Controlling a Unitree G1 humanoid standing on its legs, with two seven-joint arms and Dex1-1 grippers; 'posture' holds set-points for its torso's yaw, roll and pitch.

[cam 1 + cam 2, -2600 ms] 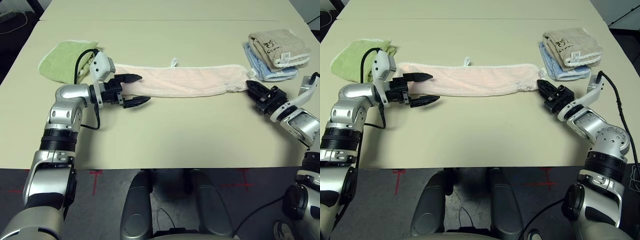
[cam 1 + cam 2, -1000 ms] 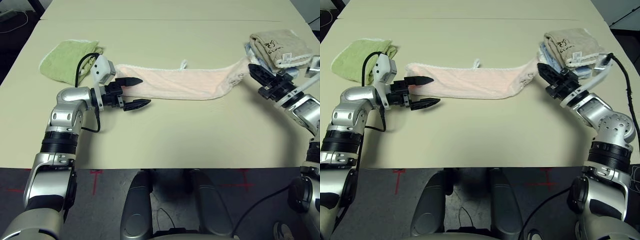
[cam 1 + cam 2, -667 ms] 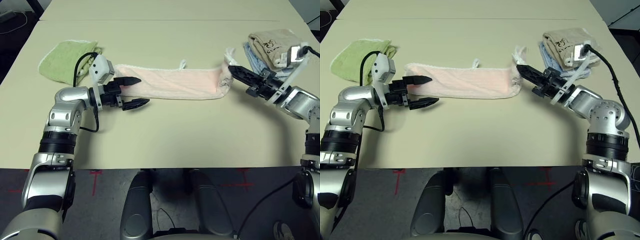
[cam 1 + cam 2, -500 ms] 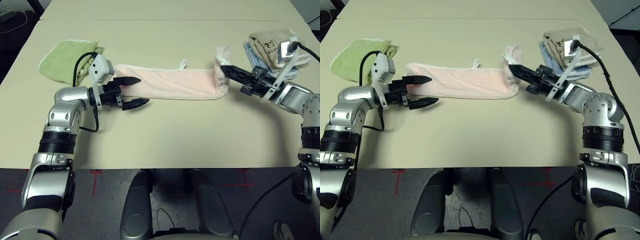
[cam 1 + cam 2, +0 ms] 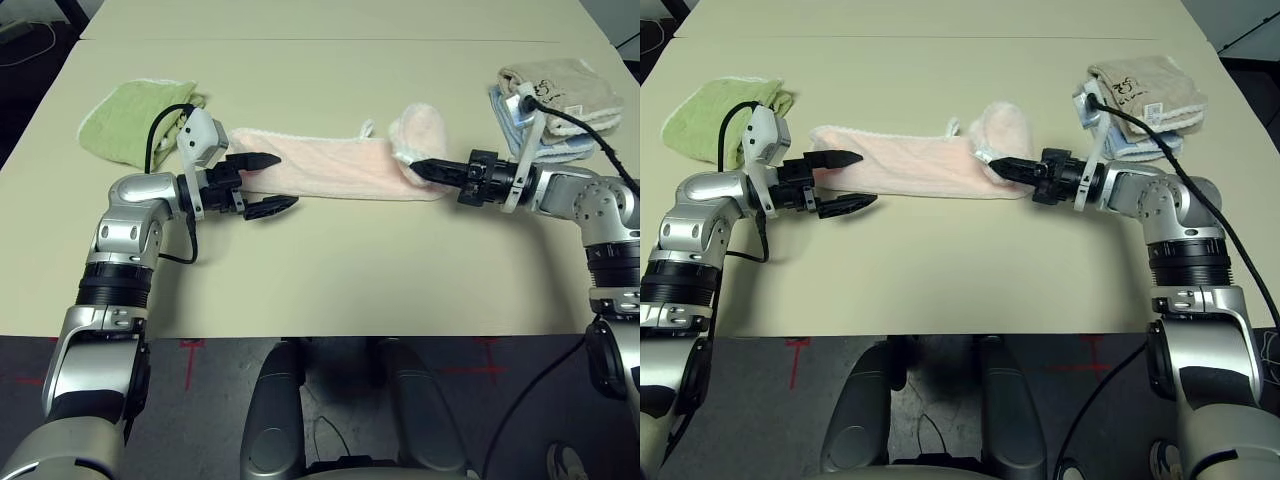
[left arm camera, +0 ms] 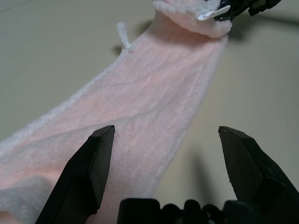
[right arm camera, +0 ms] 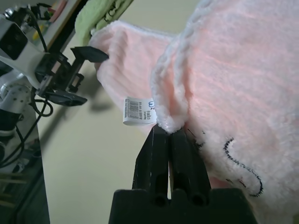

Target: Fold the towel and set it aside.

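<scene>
Lying as a long pale pink strip across the table (image 5: 330, 260), the towel (image 5: 330, 172) has its right end lifted, pinched by the right gripper (image 5: 418, 168)'s closed fingers and carried further left than half a second ago. Left gripper (image 5: 268, 183) stays open over the towel's left end.

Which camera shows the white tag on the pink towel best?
The right wrist view: the white tag hangs beside the shut right gripper, print visible. In the left wrist view it's a far sliver; the head views show the towel.
</scene>
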